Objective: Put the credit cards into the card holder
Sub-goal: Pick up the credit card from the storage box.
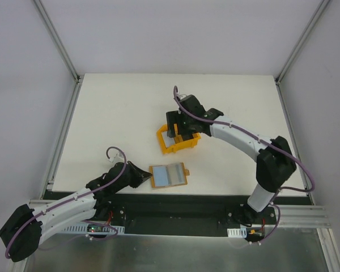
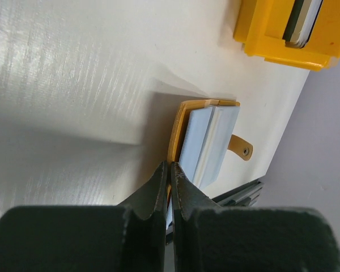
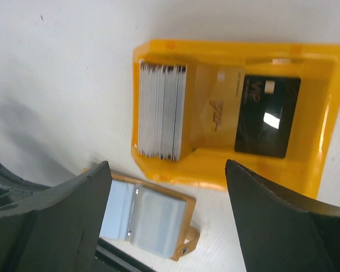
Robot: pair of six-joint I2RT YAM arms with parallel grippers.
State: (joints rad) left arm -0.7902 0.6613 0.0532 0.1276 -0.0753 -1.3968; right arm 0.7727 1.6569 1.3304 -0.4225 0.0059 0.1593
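Judging handling first: the credit cards [image 3: 161, 110] look thin, stiff, light and slick-faced, so awkward to pinch where they lie flat. Grey ones stand on edge in a tight stack at one end of the yellow bin [image 3: 226, 48]. A tan card [image 3: 215, 107] and a dark card [image 3: 269, 116] lie beside them. Likeliest hold is across one card's exposed edge, faces between the pads.

Card holder [image 1: 169, 175] lies open, pale pockets up, on the counter [image 1: 113, 124] near the front edge. It looks soft, light and apt to slide.

Left gripper [image 2: 169, 170] is fully closed, tips against the holder's orange edge, apparently pinning it. Right gripper [image 3: 167, 169] is spread wide above the bin, holding nothing.
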